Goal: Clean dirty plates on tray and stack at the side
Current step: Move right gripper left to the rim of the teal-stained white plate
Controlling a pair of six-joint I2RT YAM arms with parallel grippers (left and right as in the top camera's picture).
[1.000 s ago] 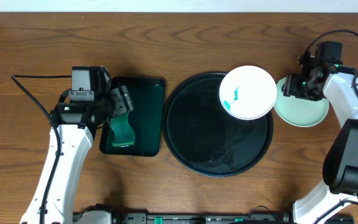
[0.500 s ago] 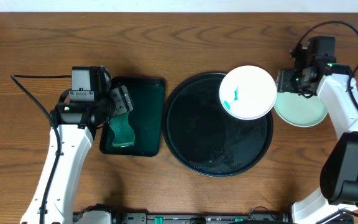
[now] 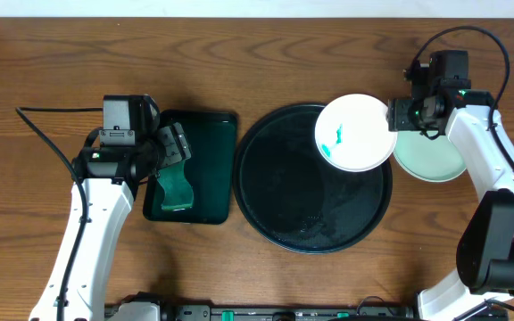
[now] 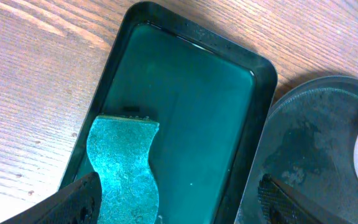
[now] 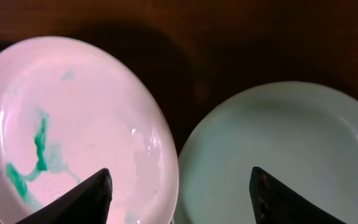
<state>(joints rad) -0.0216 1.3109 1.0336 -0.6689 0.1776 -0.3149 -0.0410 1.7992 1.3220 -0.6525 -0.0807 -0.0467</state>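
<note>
A white plate (image 3: pixel 355 132) with a green smear lies tilted on the upper right rim of the round black tray (image 3: pixel 284 196). Beside it on the table rests a pale mint-green plate (image 3: pixel 435 156). My right gripper (image 3: pixel 400 118) hovers open where the two plates meet. In the right wrist view one finger stands over the white plate (image 5: pixel 73 124) and the other over the mint plate (image 5: pixel 278 155), so the right gripper (image 5: pixel 179 199) straddles the white plate's right rim and holds nothing. My left gripper (image 3: pixel 172 144) hangs open above the small green tray.
The rectangular dark green tray (image 3: pixel 212 134) left of the black tray holds a teal sponge (image 3: pixel 175 187). In the left wrist view the sponge (image 4: pixel 126 168) lies near my left gripper (image 4: pixel 179 202), by its left finger. A black cable (image 3: pixel 47 134) runs across the table's left side.
My right gripper has moved left from over the mint plate to the white plate's right rim, and its jaws have widened a little. The left arm and the plates have not moved.
</note>
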